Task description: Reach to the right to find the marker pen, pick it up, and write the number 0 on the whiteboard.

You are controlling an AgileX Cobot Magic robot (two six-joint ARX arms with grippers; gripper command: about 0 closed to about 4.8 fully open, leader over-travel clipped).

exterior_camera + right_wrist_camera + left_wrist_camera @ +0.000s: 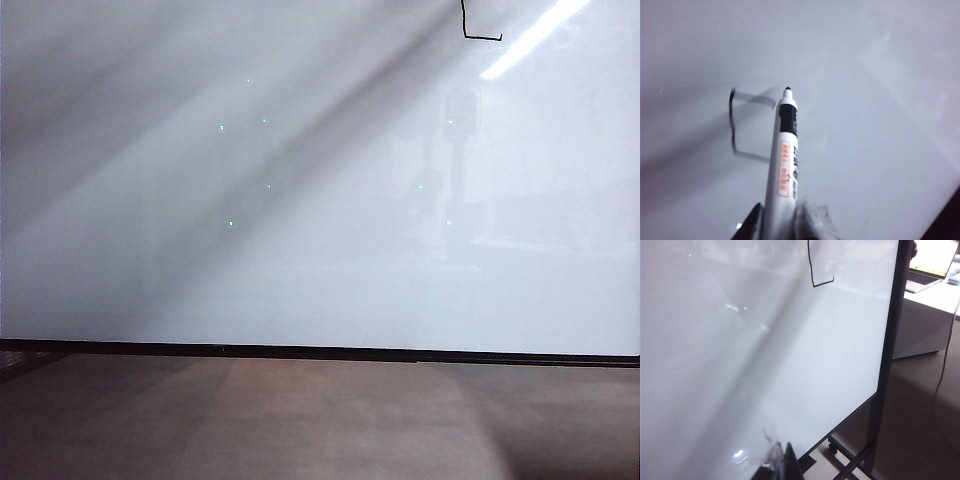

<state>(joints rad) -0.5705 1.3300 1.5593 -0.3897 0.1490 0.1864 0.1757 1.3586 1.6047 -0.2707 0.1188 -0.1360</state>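
Nearest the exterior camera lies a strip of brown floor (320,420), and above it the large glossy whiteboard (300,230) with its thin black lower edge fills the view. At the far left of the scene, the left gripper (782,462) shows only as dark fingertips low in its wrist view, just before the board; whether its jaws are closed or parted I cannot tell, and nothing is seen in them. Further right, high on the board, sits the unfinished number 0 (478,25): a thin black line with a left side and a bottom stroke, the right side missing. In the right wrist view the right gripper (782,220) is clenched on the white marker pen with black collar and orange label (785,160), its dark tip at or just off the board beside the open loop (747,125). That arm points its wrist at the panel, pen roughly along the gripper's axis.

Risk, as I judge it: the tip could lift off and leave a gap, or the closing stroke could miss the start, since the grip holds only the pen's tail.
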